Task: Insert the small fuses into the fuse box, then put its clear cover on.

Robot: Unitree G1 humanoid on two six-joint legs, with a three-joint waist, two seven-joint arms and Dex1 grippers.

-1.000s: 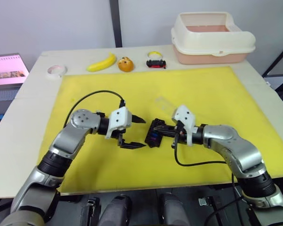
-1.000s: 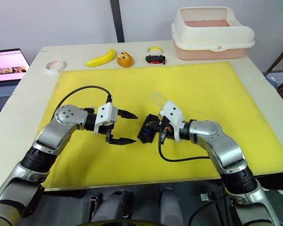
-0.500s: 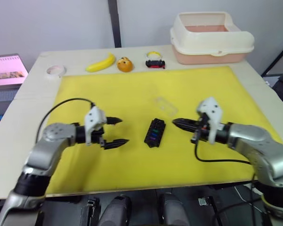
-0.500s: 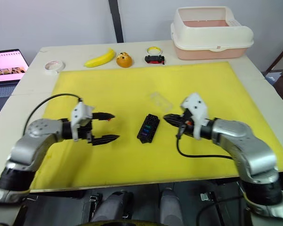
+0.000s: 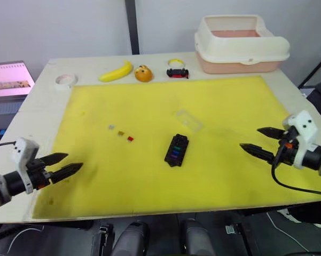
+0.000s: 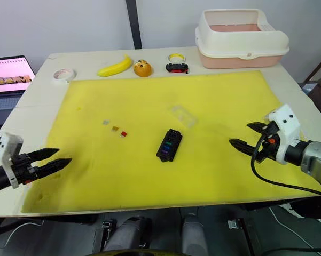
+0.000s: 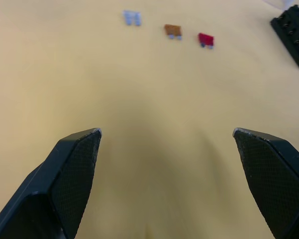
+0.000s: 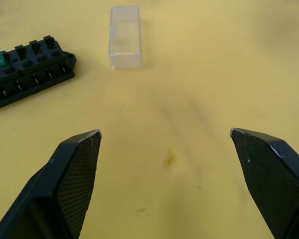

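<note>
The black fuse box [image 5: 176,150] lies mid-mat on the yellow mat [image 5: 229,106], with teal, purple and green fuses seated in its slots. Three loose small fuses rest left of it: grey [image 5: 111,127], brown [image 5: 120,133] and red [image 5: 130,138]. The clear cover [image 5: 187,119] lies flat just beyond the box. My left gripper [image 5: 61,165] hangs open over the mat's near left corner, empty. My right gripper [image 5: 260,141] stands open and empty near the mat's right edge, pointing toward the box. In the right wrist view the cover [image 8: 125,43] and the box's end [image 8: 27,67] lie ahead of the fingers.
Along the table's back edge sit a white tape roll [image 5: 64,80], a banana [image 5: 116,71], an orange [image 5: 143,73], a small toy car [image 5: 177,72] and a cream litter tray [image 5: 240,42]. A laptop [image 5: 8,78] stands off the table's left.
Both arms have drawn back from the fuse box to the mat's left and right sides. The right gripper, shut at the box a second ago, now stands open. The loose fuses have come into sight.
</note>
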